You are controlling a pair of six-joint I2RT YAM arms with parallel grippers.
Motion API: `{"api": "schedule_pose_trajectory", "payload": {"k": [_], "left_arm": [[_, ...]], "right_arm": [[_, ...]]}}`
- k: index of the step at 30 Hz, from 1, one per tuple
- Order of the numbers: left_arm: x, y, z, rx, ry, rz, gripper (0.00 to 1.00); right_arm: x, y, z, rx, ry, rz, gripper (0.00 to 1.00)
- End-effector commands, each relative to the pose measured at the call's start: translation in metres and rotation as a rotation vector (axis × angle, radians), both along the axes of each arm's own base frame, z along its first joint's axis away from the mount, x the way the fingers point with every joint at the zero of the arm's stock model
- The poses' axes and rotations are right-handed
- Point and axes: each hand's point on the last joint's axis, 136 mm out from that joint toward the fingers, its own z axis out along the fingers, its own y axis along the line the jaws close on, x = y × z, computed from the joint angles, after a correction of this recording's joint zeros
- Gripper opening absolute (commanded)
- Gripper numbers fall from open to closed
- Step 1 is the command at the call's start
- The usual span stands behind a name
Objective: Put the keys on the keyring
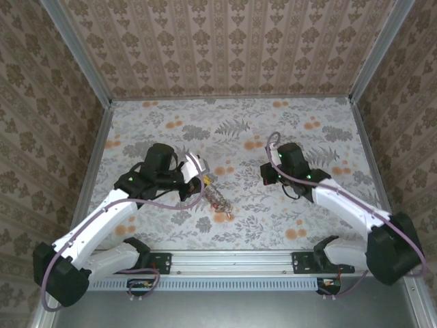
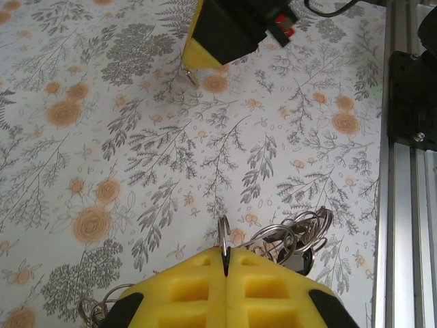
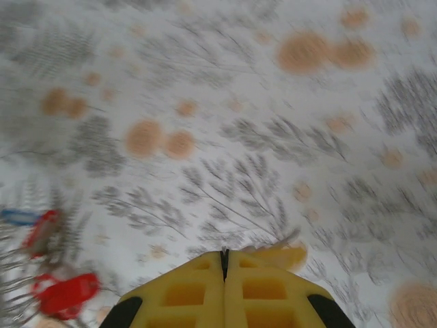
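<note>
The left pincer [image 2: 225, 265] is closed tight on the keyring [image 2: 222, 229]. A thin loop of wire stands up from the seam between its pads, and the rest of the coils, with the keys already threaded, spill out of the grip toward the rail side and hang above the desk [image 1: 307, 219]. The right pincer [image 3: 224, 258] is also closed, pad against pad. The wrist view is blurred, but a yellow-orange shape just past its tips looks like the yellow-headed key [image 3: 281, 255], so I judge that it is pinching that key. In the left wrist view a small silver tip pokes out below this pincer, slanting down toward the desk and back toward the keyring. The relation that matters is the line between the two tips. Seen from the keyring, the held key lies straight ahead along the left pincer's pointing direction and well apart, with bare desk between them. The pinched loop sits edge-on to that line, so its opening faces sideways, not toward the incoming blade. The red-headed keys [image 3: 65, 295] on the keyring lie off to the side of the right pincer's path. The left arm is at the keyring, so the right arm has to cross the gap.
</note>
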Motion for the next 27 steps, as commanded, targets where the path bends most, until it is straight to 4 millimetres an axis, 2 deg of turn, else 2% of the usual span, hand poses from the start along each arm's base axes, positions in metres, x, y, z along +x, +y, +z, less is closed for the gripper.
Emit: {"api": "schedule_pose_trajectory", "payload": {"k": [1,4,6,13,20,27], "left_arm": [[0.009,-0.015,0.028,-0.064,-0.075,-0.020,0.00],[0.009,-0.024,0.027,-0.063,-0.080,-0.035,0.00],[0.010,-0.030,0.027,-0.059,-0.085,-0.046,0.00],[0.016,-0.047,0.022,-0.024,-0.081,-0.048,0.00],[0.020,-0.059,0.030,-0.062,-0.106,-0.043,0.00],[0.019,-0.071,0.026,-0.058,-0.086,-0.015,0.00]], "right_arm": [[-0.008,0.031,0.059,0.131,-0.301,0.223,0.00],[-0.033,0.044,0.081,0.193,-0.411,0.375,0.00],[-0.042,0.048,0.093,0.229,-0.449,0.423,0.00],[-0.074,0.075,0.123,0.335,-0.429,0.673,0.00],[-0.073,0.082,0.114,0.242,-0.431,0.669,0.00],[-0.061,0.091,0.091,0.182,-0.438,0.576,0.00]]}}
